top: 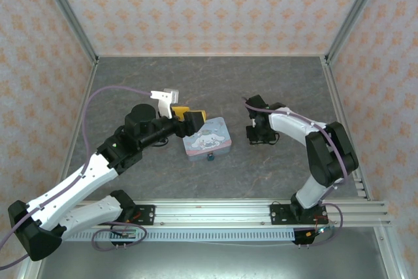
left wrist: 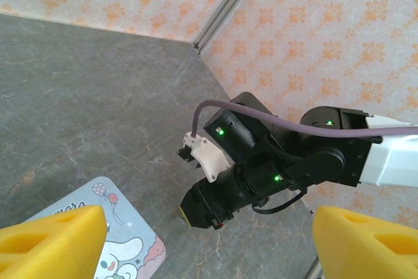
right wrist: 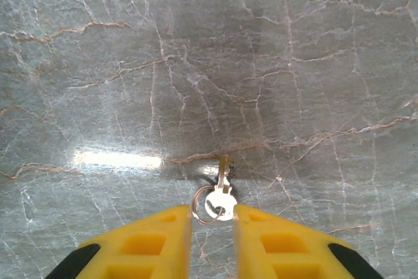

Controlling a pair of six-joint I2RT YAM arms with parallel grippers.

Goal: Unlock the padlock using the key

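Right hand (right wrist: 213, 211) is set narrowly about the key (right wrist: 223, 180) on the grey veined bench (right wrist: 130, 63); grip cannot be told. Left hand (top: 189, 117) is spread above the tin (top: 209, 136), padlock (top: 211, 157) at its near edge; flowered walls (top: 196, 4) surround.

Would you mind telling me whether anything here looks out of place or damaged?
Nothing looks damaged or spilled. The cartoon tin merely lies askew on the table, with the padlock at its near side, and the key sits between the right gripper's fingers.
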